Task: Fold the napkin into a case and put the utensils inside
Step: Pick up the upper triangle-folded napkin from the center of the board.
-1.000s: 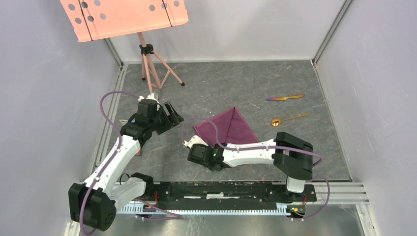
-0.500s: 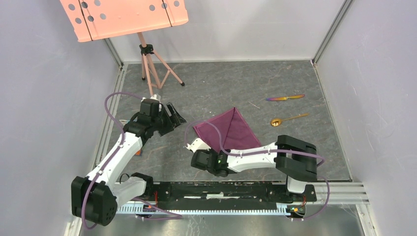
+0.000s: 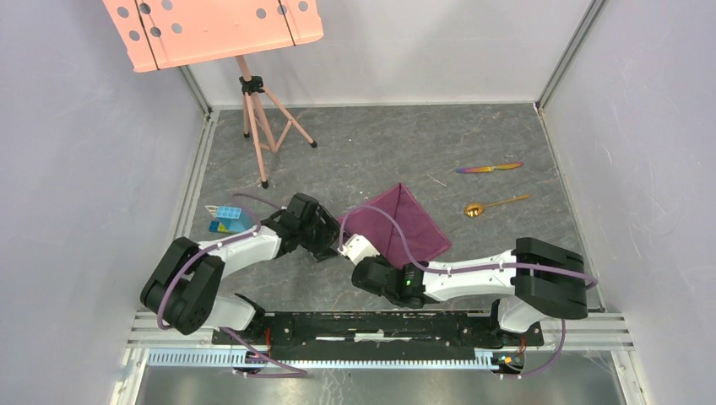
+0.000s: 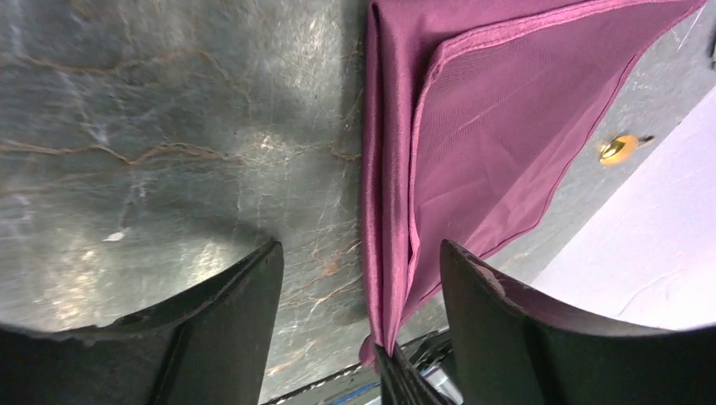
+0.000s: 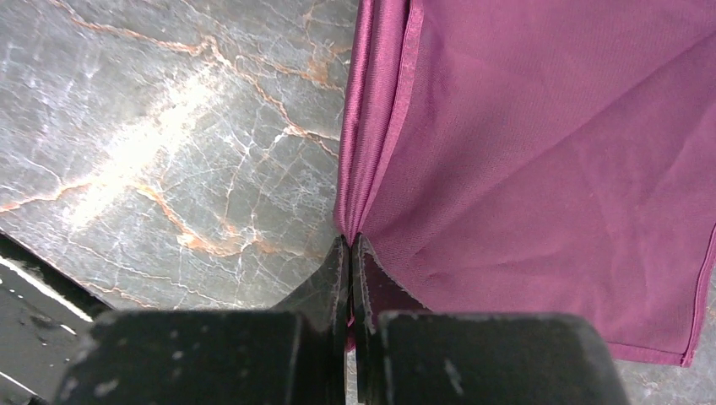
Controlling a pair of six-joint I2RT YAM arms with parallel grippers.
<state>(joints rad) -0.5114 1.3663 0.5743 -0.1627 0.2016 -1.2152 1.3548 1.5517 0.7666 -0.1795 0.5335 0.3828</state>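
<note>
The right gripper (image 5: pixel 350 246) is pinching shut on the near corner of the plum-purple napkin (image 5: pixel 540 169), which is lying folded on the table (image 5: pixel 169 126), while the left gripper (image 4: pixel 359 266) is straddling its doubled edge, spread open. The cloth is looking thin, limp and slippery, likely needing hem-and-corner grips kept taut; farther off, the gold spoon (image 3: pixel 494 205) and iridescent knife (image 3: pixel 490 168) are lying untouched.

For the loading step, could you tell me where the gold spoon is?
In the top view, the spoon lies right of the napkin, just below the knife.
</note>
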